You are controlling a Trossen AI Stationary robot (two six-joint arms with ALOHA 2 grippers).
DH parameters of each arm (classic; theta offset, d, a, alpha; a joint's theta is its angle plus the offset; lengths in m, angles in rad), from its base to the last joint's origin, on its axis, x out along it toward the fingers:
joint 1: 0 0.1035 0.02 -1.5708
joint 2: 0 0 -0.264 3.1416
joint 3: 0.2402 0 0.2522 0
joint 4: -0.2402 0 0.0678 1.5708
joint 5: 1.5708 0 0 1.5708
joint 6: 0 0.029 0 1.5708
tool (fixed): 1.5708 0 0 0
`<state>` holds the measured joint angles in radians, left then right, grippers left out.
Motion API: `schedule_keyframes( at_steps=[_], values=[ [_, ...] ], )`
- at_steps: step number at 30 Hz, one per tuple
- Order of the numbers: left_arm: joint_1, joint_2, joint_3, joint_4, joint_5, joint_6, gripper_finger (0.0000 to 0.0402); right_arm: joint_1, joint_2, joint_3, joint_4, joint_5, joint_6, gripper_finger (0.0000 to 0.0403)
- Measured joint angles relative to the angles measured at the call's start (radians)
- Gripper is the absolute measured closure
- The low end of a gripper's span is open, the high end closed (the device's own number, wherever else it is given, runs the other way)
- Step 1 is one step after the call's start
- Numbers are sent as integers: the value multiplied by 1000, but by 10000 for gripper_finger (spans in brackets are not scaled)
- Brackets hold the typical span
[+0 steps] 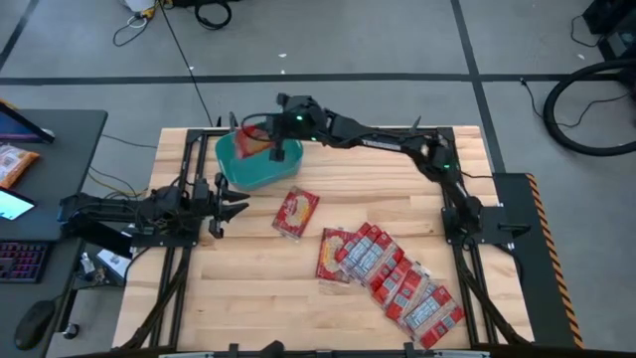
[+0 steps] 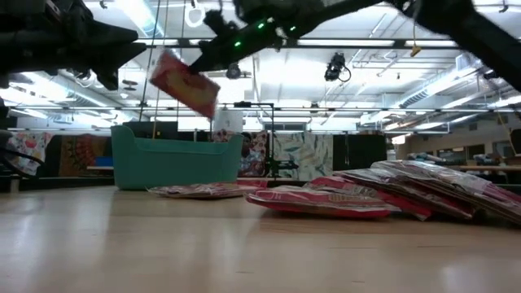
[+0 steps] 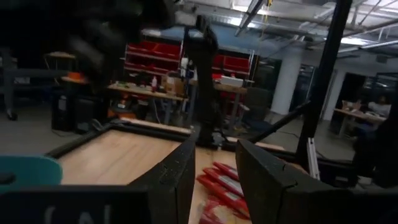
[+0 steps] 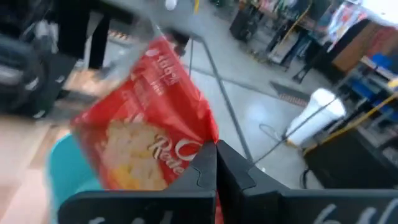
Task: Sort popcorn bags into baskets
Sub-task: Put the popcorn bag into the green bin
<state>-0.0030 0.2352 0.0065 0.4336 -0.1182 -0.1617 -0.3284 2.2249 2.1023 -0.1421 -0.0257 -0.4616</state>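
A red popcorn bag (image 1: 254,140) hangs in my right gripper (image 1: 270,132), which is shut on it above the teal basket (image 1: 241,169) at the table's far left. In the low view this bag (image 2: 186,84) is tilted, clear above the basket (image 2: 175,161). A single bag (image 1: 296,212) lies flat near the basket. Several more bags (image 1: 393,278) lie overlapping in a row toward the near right. My left gripper (image 1: 241,206) waits open at the table's left side, just near of the basket, its fingers (image 3: 180,177) empty. My right gripper pinches the popcorn bag between its two fingers at one edge (image 4: 198,152), coming from the table's right. The bag is lifted clear and tilted, spreading out ahead of the fingers above the basket (image 4: 71,177).
Bare wooden table lies near of the basket and at the near left. The row of bags (image 2: 383,191) fills the near right. A dark desk with a keyboard (image 1: 20,261) stands off the table's left edge. Cables lie on the floor beyond the far edge.
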Motion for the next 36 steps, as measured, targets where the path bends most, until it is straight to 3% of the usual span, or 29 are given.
schedule_keyframes(
  at_steps=[6, 26, 36],
  values=[
    [0, 2, 0, 1, -3, 11, 280, 4, 188, 255, -231, -4, -12, 402],
    [0, 0, 0, 18, -13, 45, 280, 10, 229, 217, -325, -2, -2, 393],
    [0, 0, 0, 18, -12, 46, 280, 10, 227, 199, -329, -5, 40, 322]
  ],
)
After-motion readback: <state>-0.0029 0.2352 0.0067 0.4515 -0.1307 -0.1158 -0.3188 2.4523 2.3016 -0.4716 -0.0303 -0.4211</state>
